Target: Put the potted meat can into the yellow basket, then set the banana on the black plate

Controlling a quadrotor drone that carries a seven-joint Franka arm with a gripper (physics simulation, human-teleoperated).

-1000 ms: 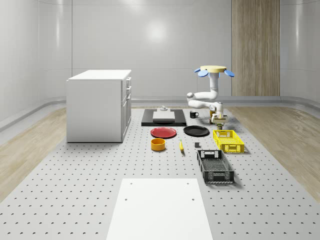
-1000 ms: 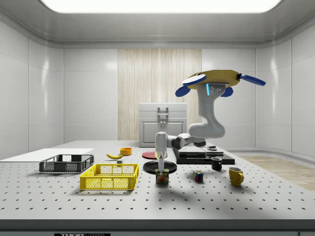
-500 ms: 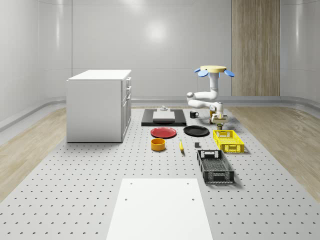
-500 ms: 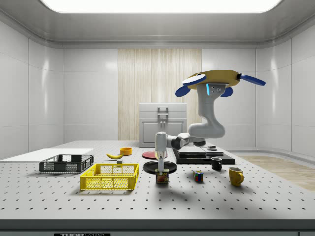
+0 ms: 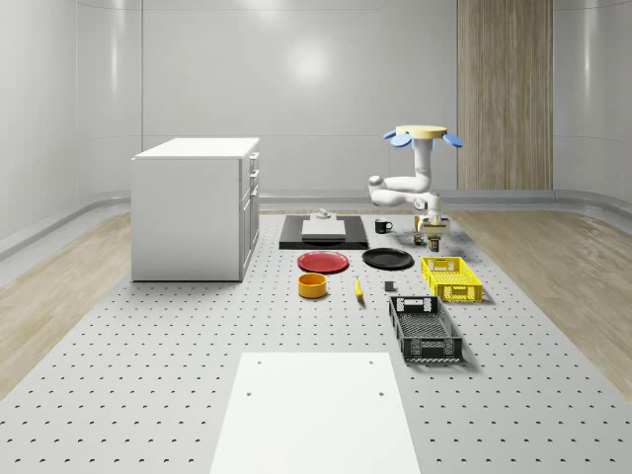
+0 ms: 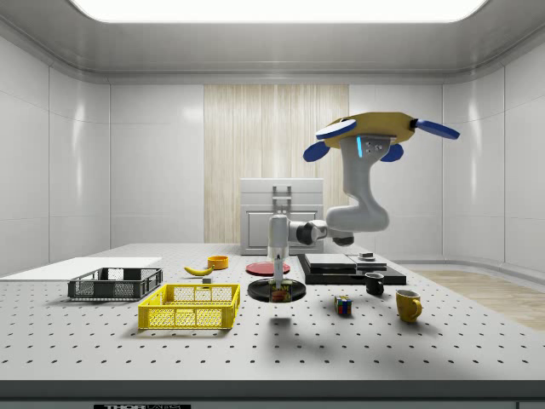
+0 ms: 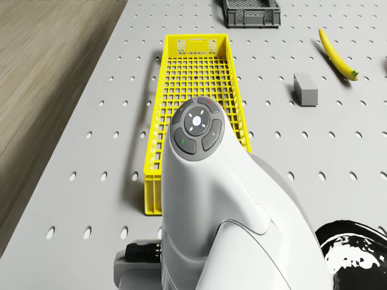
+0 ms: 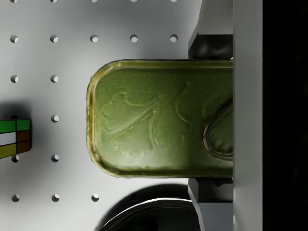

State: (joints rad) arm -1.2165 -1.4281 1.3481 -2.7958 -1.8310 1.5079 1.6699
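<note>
The drone (image 6: 368, 135) hovers above the table (image 5: 148, 395), over its far end near the black mug (image 5: 382, 226) and the black slab (image 5: 323, 233). Its white arm (image 6: 362, 204) bends down and forward, ending in the gripper (image 6: 278, 291), which points straight down. The gripper is clamped on the potted meat can (image 6: 279, 295), held clear of the table with its shadow on the surface below. In the wrist view the can's green embossed lid (image 8: 159, 118) sits between the two fingers (image 8: 211, 45), which press its sides.

In the side view the can hangs in front of the black plate (image 6: 257, 291), to the right of the yellow basket (image 6: 189, 307) and not yet over it. The whole-scene view puts the can (image 5: 433, 240) just beyond the basket's (image 5: 450, 277) far end, though how near it is to the rim is hard to judge from there. In the drone view the basket (image 7: 196, 72) lies ahead of the arm's wrist (image 7: 199, 151).

The banana (image 5: 357, 287) lies on the table, between the orange bowl (image 5: 312, 285) and a small grey block (image 5: 390, 287), apart from the black plate (image 5: 387, 259). The red plate (image 5: 323, 262) sits just beside the black plate. A dark crate (image 5: 425, 329) stands nearer the camera than the yellow basket. A colour cube (image 6: 342, 305) and a yellow mug (image 6: 408, 305) rest on the table on the side view's right
</note>
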